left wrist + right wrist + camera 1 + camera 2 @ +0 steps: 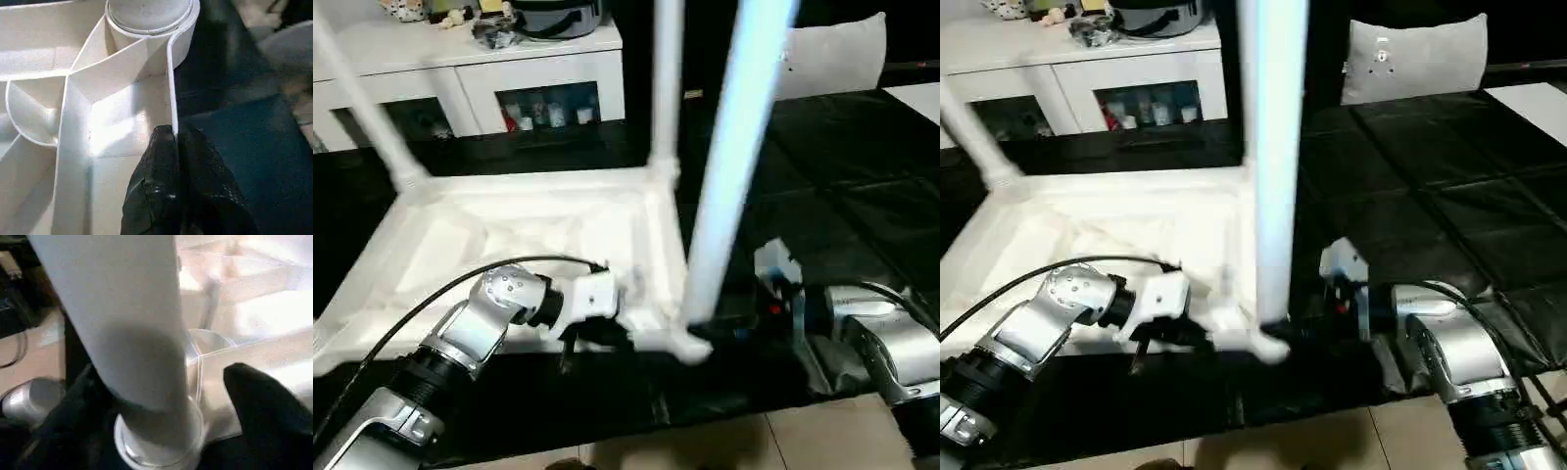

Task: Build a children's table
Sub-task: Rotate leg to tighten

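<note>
Our left gripper [175,147] is pinched tight on the thin side wall of the tabletop [509,235], fingertips one either side of the rim just short of the near corner socket [149,19]; we read that as a brace, holding the top steady while the other arm works the leg. Our right gripper [161,396] stands spread wide around the foot of the near leg [734,166], one black finger [259,396] on each side, and we can't tell whether either pad touches it. That leg is upright but not yet in the socket, slightly blurred. The children's table lies upside down on the black mat [1430,176], ribbed underside up, with the far legs [666,78] standing in their corners. A white cabinet [538,78] with glass doors sits behind it, a grey cushion [1415,59] off to the right. Our judgement: leg fitting is near its end; next, set this leg in the socket and press or twist it home, while keeping the left pinch so the top doesn't skid.
</note>
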{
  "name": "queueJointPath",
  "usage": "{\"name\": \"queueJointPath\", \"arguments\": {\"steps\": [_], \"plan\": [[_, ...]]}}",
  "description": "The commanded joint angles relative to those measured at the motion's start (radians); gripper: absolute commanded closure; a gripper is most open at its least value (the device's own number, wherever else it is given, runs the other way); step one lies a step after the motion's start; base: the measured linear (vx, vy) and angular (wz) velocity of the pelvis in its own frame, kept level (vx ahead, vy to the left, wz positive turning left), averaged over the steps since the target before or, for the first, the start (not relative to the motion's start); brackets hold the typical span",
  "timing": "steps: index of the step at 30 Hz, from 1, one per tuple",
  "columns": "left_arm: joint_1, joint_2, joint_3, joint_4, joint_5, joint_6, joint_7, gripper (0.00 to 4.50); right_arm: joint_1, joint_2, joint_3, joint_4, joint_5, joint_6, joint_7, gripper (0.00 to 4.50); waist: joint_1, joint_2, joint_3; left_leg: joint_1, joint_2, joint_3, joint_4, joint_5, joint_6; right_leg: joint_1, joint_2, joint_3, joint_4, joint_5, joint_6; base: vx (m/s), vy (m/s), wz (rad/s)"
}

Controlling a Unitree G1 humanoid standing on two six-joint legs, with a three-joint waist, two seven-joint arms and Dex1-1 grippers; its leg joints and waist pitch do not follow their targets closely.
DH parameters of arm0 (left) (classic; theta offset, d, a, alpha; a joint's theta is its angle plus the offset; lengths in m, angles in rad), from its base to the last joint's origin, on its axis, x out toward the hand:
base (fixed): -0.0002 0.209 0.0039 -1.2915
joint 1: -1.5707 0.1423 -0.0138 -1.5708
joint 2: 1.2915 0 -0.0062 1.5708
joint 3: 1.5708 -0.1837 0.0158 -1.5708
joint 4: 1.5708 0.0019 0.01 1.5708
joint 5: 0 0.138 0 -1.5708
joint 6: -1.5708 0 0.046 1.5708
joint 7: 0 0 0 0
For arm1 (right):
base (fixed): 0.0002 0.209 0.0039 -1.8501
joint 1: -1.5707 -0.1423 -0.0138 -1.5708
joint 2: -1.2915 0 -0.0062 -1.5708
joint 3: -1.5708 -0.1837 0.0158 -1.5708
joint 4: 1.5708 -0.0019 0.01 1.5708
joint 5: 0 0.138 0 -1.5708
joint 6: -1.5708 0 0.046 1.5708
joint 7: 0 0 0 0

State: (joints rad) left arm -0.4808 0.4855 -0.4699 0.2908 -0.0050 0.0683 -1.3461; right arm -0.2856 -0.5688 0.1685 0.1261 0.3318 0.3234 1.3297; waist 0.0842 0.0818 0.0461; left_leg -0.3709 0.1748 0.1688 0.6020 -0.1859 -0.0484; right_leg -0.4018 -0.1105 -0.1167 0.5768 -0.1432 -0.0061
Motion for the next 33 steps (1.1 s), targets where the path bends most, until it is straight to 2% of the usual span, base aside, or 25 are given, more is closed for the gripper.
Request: {"name": "queueJointPath", "arguments": {"steps": [1,2,3,4,7,10,15,19,21,23,24,25,26,27,28,29,30,31,32,33], "plan": [[-0.014,0.007,-0.044,-0.013,0.006,-0.039,-0.065,4.5,-0.015,-0.008,0.011,-0.006,0.01,0.005,0.02,1.13,-0.004,-0.019,-0.063,0.005,0.053,-0.015,-0.08,-0.311,0.064,0.049,-0.049,0.051,-0.074,-0.436,-0.159,0.0,0.0,0.0],[-0.013,0.006,-0.044,-0.014,0.006,-0.04,-0.066,4.5,-0.014,-0.009,0.014,-0.008,0.014,0.011,0.026,1.2,-0.002,-0.019,-0.063,0.008,0.053,-0.015,-0.08,-0.312,0.061,0.048,-0.05,0.051,-0.075,-0.439,-0.158,0.0,0.0,0.0],[-0.013,0.006,-0.044,-0.014,0.006,-0.041,-0.066,4.5,-0.013,-0.009,0.016,-0.01,0.017,0.014,0.031,1.2,0.001,-0.03,-0.063,0.008,0.052,-0.015,-0.079,-0.302,0.062,0.049,-0.051,0.052,-0.073,-0.446,-0.158,0.0,0.0,0.0],[-0.013,0.005,-0.044,-0.013,0.006,-0.044,-0.069,4.5,-0.012,-0.011,0.02,-0.013,0.019,0.017,0.041,1.26,0.002,-0.025,-0.062,0.006,0.054,-0.015,-0.081,-0.3,0.061,0.048,-0.051,0.052,-0.075,-0.458,-0.154,0.0,0.0,0.0],[-0.016,0.001,-0.045,-0.001,0.007,-0.057,-0.076,4.5,-0.011,-0.02,0.034,-0.02,0.028,0.036,0.073,1.59,0.001,-0.027,-0.063,0.008,0.054,-0.016,-0.081,-0.306,0.055,0.048,-0.05,0.052,-0.075,-0.451,-0.152,0.0,0.0,0.0],[-0.017,0.003,-0.046,0.004,0.005,-0.065,-0.08,4.5,-0.009,-0.026,0.043,-0.025,0.035,0.048,0.088,1.68,0.003,-0.028,-0.064,0.008,0.054,-0.015,-0.081,-0.303,0.056,0.048,-0.05,0.053,-0.074,-0.446,-0.154,0.0,0.0,0.0],[-0.015,0.004,-0.041,0.005,0.004,-0.061,-0.078,4.5,-0.006,-0.021,0.046,-0.027,0.043,0.055,0.091,2.22,0.003,-0.03,-0.063,0.008,0.053,-0.015,-0.08,-0.305,0.052,0.047,-0.051,0.052,-0.078,-0.472,-0.145,0.0,0.0,0.0],[-0.002,-0.005,-0.019,-0.009,-0.012,-0.024,-0.052,4.5,0.0,0.018,0.017,-0.035,0.066,0.08,0.033,2.4,0.002,-0.028,-0.061,0.009,0.051,-0.016,-0.081,-0.315,0.048,0.046,-0.05,0.05,-0.08,-0.497,-0.136,0.0,0.0,0.0],[0.002,-0.013,-0.008,-0.019,-0.006,0.013,-0.016,4.5,-0.003,0.048,0.001,-0.028,0.053,0.089,-0.036,2.42,-0.001,-0.03,-0.058,0.009,0.049,-0.016,-0.082,-0.33,0.043,0.045,-0.05,0.048,-0.085,-0.531,-0.124,0.0,0.0,0.0],[0.003,-0.017,-0.005,-0.022,-0.002,0.031,0.001,4.5,-0.006,0.061,-0.004,-0.022,0.045,0.096,-0.069,2.43,-0.007,-0.03,-0.055,0.014,0.045,-0.018,-0.08,-0.349,0.029,0.04,-0.05,0.043,-0.094,-0.591,-0.1,0.0,0.0,0.0],[0.005,-0.028,0.005,-0.028,0.0,0.064,0.032,4.5,-0.016,0.094,-0.017,-0.01,0.027,0.102,-0.144,2.43,-0.01,-0.025,-0.054,0.014,0.044,-0.019,-0.08,-0.36,0.025,0.039,-0.05,0.042,-0.093,-0.605,-0.097,0.0,0.0,0.0],[0.011,-0.057,0.023,-0.044,0.0,0.133,0.095,4.5,-0.041,0.167,-0.049,0.022,-0.005,0.135,-0.31,2.43,-0.021,-0.025,-0.051,0.014,0.042,-0.02,-0.08,-0.38,0.008,0.037,-0.047,0.037,-0.099,-0.633,-0.08,0.0,0.0,0.0],[0.013,-0.07,0.03,-0.05,0.001,0.16,0.121,4.5,-0.052,0.194,-0.06,0.036,-0.019,0.15,-0.373,2.45,-0.038,-0.026,-0.048,0.015,0.034,-0.026,-0.077,-0.405,-0.008,0.037,-0.047,0.022,-0.108,-0.681,-0.059,0.0,0.0,0.0],[0.012,-0.095,0.038,-0.048,0.009,0.193,0.166,4.5,-0.063,0.226,-0.073,0.058,-0.042,0.163,-0.457,2.46,-0.046,-0.024,-0.048,0.016,0.032,-0.03,-0.075,-0.421,-0.013,0.039,-0.047,0.014,-0.113,-0.704,-0.041,0.0,0.0,0.0],[0.011,-0.106,0.042,-0.046,0.012,0.206,0.185,4.5,-0.068,0.239,-0.078,0.067,-0.052,0.168,-0.491,2.46,-0.068,-0.023,-0.045,0.013,0.031,-0.035,-0.074,-0.453,-0.019,0.04,-0.044,0.002,-0.119,-0.726,-0.015,0.0,0.0,0.0],[-0.001,-0.155,0.058,-0.019,0.029,0.238,0.272,4.5,-0.08,0.285,-0.091,0.097,-0.092,0.166,-0.607,2.47,-0.084,-0.017,-0.044,0.015,0.03,-0.039,-0.071,-0.486,-0.022,0.041,-0.043,-0.009,-0.13,-0.743,0.01,0.0,0.0,0.0],[-0.007,-0.174,0.066,-0.004,0.037,0.246,0.307,4.5,-0.083,0.302,-0.095,0.107,-0.106,0.16,-0.648,2.47,-0.095,-0.013,-0.044,0.021,0.031,-0.041,-0.071,-0.502,-0.023,0.038,-0.042,-0.015,-0.138,-0.735,0.01,0.0,0.0,0.0],[-0.014,-0.191,0.074,0.009,0.043,0.253,0.338,4.5,-0.086,0.317,-0.098,0.115,-0.12,0.157,-0.682,2.47,-0.115,-0.007,-0.045,0.018,0.037,-0.051,-0.076,-0.549,-0.021,0.051,-0.042,-0.03,-0.14,-0.7,0.01,0.0,0.0,0.0],[-0.025,-0.22,0.088,0.031,0.05,0.26,0.389,4.5,-0.091,0.339,-0.099,0.13,-0.143,0.144,-0.735,2.47,-0.121,0.001,-0.042,0.022,0.047,-0.058,-0.086,-0.595,-0.02,0.059,-0.041,-0.036,-0.139,-0.67,0.006,0.0,0.0,0.0],[-0.042,-0.253,0.104,0.058,0.059,0.265,0.452,4.5,-0.097,0.366,-0.104,0.15,-0.169,0.12,-0.809,2.47,-0.135,0.006,-0.039,0.002,0.069,-0.075,-0.113,-0.68,-0.027,0.084,-0.039,-0.03,-0.102,-0.568,-0.008,0.0,0.0,0.0]]}}
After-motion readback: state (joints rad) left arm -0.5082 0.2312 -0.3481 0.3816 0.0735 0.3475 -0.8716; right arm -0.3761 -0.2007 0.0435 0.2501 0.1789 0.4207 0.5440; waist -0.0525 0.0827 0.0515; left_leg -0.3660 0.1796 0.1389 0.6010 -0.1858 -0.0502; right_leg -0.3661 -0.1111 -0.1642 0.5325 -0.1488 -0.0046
